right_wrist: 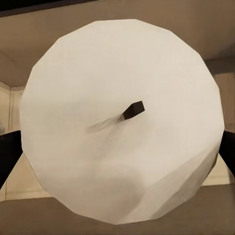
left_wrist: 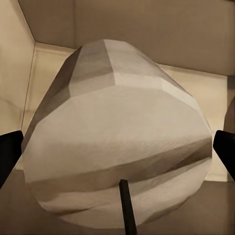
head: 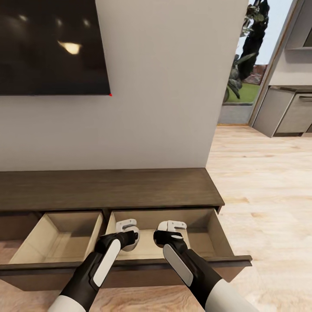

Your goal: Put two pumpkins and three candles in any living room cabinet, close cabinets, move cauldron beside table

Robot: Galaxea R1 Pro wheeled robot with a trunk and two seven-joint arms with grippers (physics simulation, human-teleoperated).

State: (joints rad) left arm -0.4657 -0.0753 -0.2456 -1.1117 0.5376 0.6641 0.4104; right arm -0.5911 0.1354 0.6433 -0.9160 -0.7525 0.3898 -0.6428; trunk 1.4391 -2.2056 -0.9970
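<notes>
Living-room wall unit, both drawers open.
Head view: cabinet (head: 108,190) below a television (head: 52,43); both grippers inside the right drawer (head: 216,234). Left wrist: left gripper (left_wrist: 117,152) clamps a candle (left_wrist: 117,132). Right wrist: right gripper (right_wrist: 117,147) clamps another candle (right_wrist: 98,161).

I can read nothing here — no word, label, brand, number or sign on anything before me. The dark screen (head: 52,45) on the wall carries only reflected light, the cabinet (head: 108,188) top and fronts are bare wood grain, and the pale candle (left_wrist: 117,142) close to my left wrist camera and the candle (right_wrist: 122,122) close to my right are unmarked.
</notes>
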